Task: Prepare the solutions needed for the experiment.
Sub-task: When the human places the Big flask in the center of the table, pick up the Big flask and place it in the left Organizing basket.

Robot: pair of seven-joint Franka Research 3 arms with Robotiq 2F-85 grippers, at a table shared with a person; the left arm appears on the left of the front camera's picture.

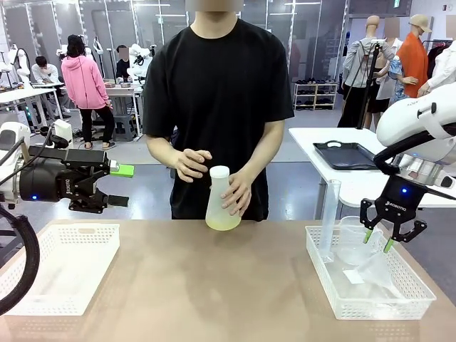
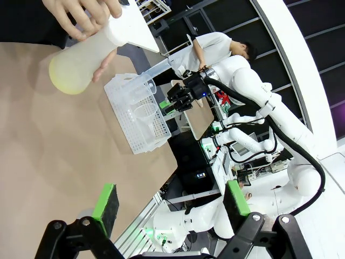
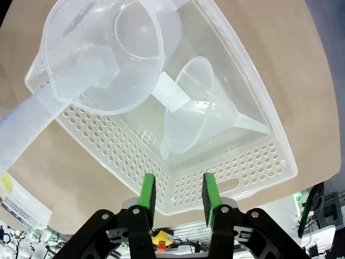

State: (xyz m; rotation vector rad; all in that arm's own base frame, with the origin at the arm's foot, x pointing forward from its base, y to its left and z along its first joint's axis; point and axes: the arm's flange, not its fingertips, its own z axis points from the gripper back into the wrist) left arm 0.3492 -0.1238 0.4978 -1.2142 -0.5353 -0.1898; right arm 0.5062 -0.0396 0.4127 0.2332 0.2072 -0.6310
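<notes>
I have two grippers, and neither one is grasping anything. My left gripper (image 1: 120, 185) hangs over the left end of the bench (image 1: 228, 285). It is turned on its side, with its fingers pointing level toward the middle and its jaws spread as wide as they go. Just below it on the bench lies a white perforated basket (image 1: 71, 229).

My right gripper (image 1: 377, 241) points straight down over the second basket (image 1: 370, 311) at the right end. Its jaws are part-way apart, with bare air between the green pads (image 3: 147, 195). Under it in that basket sit a clear handled beaker (image 3: 102, 59) and a funnel (image 3: 199, 113) lying on its side. A tall thin measuring cylinder (image 1: 330, 214) stands beside the beaker.

The flask (image 1: 221, 203) is at the far middle edge of the bench, right in front of the person and well apart from both my grippers. Its long axis is close to vertical. The wide base is down and the narrow neck with its white cap (image 1: 219, 172) points up, leaning slightly. The solutions (image 1: 223, 223) lie as a shallow pale yellow-green pool at the base.

One hand (image 1: 239, 196) wraps around the side of the flask, and the other hand (image 1: 191, 164) is curled just beside the cap. I cannot tell whether the base rests on the bench or is held just above it.
</notes>
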